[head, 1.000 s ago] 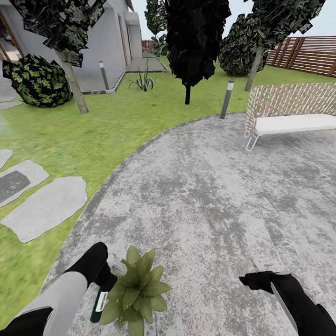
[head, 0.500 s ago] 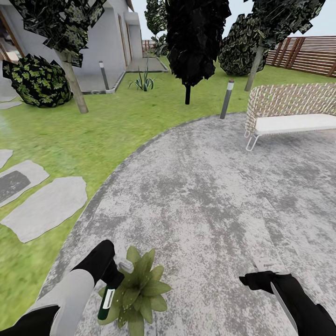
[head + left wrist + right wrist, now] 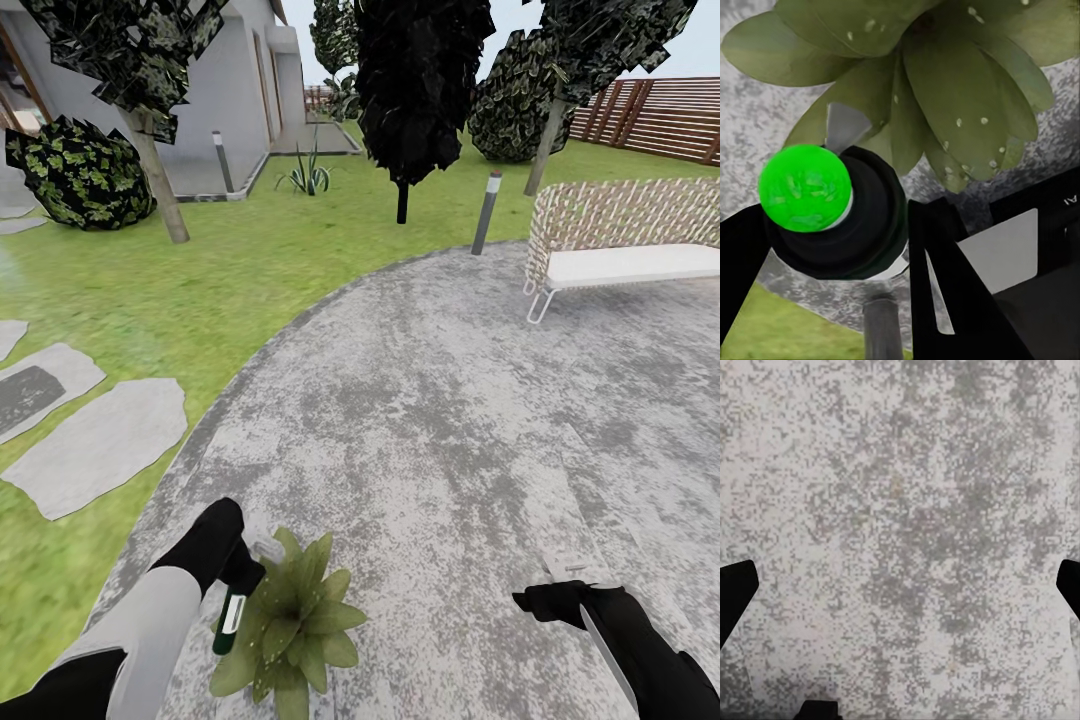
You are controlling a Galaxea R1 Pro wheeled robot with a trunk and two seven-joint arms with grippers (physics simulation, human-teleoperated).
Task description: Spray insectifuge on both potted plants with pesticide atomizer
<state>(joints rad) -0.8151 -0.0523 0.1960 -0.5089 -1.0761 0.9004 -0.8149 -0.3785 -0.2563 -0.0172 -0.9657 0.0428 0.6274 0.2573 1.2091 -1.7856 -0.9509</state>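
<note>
The left gripper is closed around the pesticide atomizer, pinching it near its upper end, just below the pale spray head. The dark-green bottle hangs tilted down from the gripper, at the edge of the potted plant, which sits on the grey gravel patio. In the left wrist view the bottle's green round end faces the camera, a black finger lies beside it, and the plant's speckled leaves spread just beyond.

The right gripper hovers over bare gravel, well apart from the plant. Its fingertips sit at opposite edges of the right wrist view, so it is spread wide and holds nothing.

The atomizer looks like a slim, rigid bottle, probably light, with a smooth surface that could slip or swing in a two-finger pinch. Holding it high by the neck lets the body pivot; a grip nearer the middle would likely steady it, though it must leave the nozzle free. The leaves look soft and would bend if the bottle brushed them. Only one of the two plants is in sight, so most of the spraying seems to lie ahead.
</note>
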